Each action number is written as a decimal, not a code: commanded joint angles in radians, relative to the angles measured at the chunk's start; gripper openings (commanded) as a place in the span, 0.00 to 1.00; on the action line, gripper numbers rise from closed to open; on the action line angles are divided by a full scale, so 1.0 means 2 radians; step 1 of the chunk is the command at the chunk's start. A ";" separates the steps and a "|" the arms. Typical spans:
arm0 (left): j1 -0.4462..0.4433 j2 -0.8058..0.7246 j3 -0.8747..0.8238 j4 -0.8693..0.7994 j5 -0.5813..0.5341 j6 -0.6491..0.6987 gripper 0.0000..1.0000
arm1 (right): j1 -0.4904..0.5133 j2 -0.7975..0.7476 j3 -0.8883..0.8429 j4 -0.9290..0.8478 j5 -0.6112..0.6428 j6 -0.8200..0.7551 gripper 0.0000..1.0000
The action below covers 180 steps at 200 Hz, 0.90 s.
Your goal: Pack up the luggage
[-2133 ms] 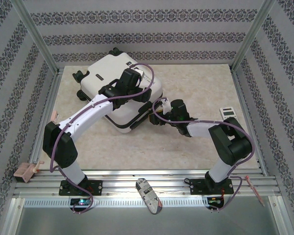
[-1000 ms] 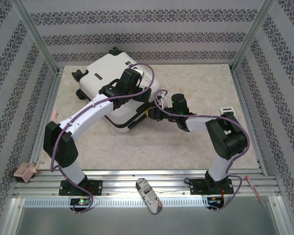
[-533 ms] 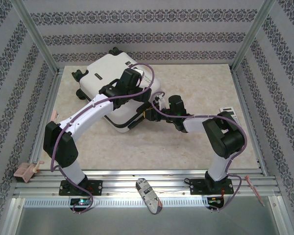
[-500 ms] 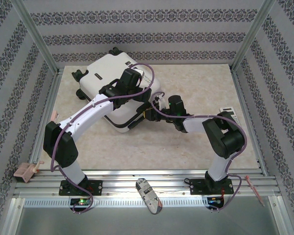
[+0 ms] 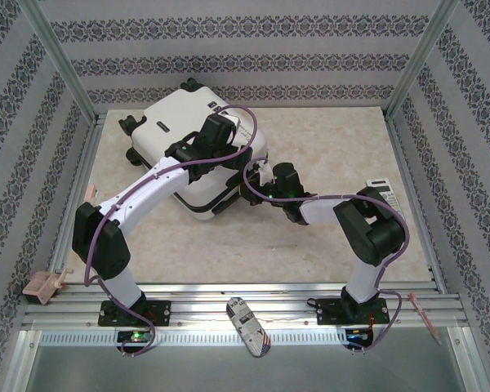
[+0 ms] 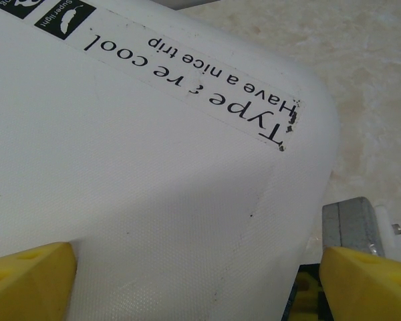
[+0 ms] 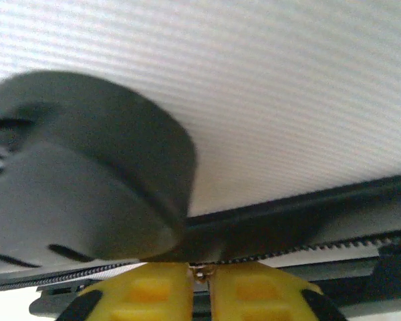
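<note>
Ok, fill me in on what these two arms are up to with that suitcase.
The luggage lies flat on the table with its lid on top. The left gripper is open over the white lid near a corner, one finger to each side. The right gripper is at the case's edge, shut on what looks like the zipper pull on the zipper band. It seems set to work the zipper.

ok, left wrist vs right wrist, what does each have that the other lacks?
Left wrist: printed lettering on the luggage top, tan table beyond it, left gripper open wide over the shell. Right wrist: a black fitting, the zipper band, right gripper shut on what looks like the zipper pull. Both: the white shell and yellow fingertips.
</note>
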 commanded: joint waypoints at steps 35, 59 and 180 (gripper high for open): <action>-0.005 0.003 -0.005 -0.005 0.008 -0.009 0.94 | -0.013 -0.011 -0.002 0.003 -0.012 0.003 0.00; -0.005 0.003 -0.006 -0.004 0.007 -0.008 0.94 | -0.015 -0.021 -0.007 0.009 -0.041 0.009 0.00; -0.005 0.006 -0.013 -0.011 0.002 -0.010 0.94 | -0.028 -0.031 -0.002 0.003 -0.065 0.077 0.00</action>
